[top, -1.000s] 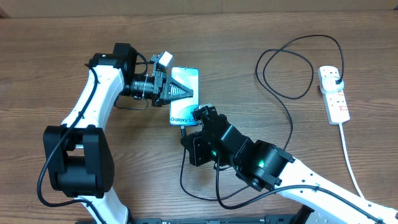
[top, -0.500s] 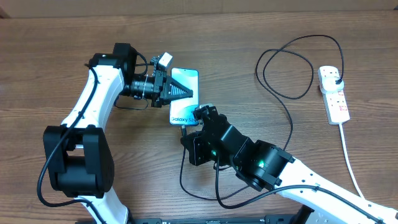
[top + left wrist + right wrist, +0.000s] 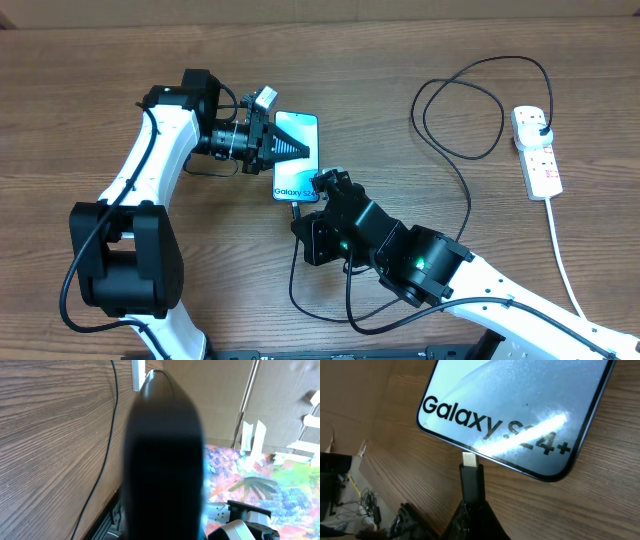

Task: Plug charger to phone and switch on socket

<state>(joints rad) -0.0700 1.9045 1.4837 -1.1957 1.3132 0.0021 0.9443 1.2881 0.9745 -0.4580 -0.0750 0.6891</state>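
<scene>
Nearest, the right gripper (image 3: 472,522) pinches the black body of the charger (image 3: 471,485) just behind its metal tip (image 3: 470,459), which meets the lower edge of the phone (image 3: 520,405) below the "Galaxy" lettering and is not visibly seated. The connector looks small, rigid and light, so a hold close behind the tip probably steers it best. The thin cable is limp and would buckle if pushed. The phone is held up off the table (image 3: 100,60) in the left gripper, and it is slim, smooth and likely to slide under the push. The left gripper (image 3: 292,150) lies over its screen, and those fingers are closed. Farther off, the cable loops to the socket (image 3: 540,165), well apart.
</scene>
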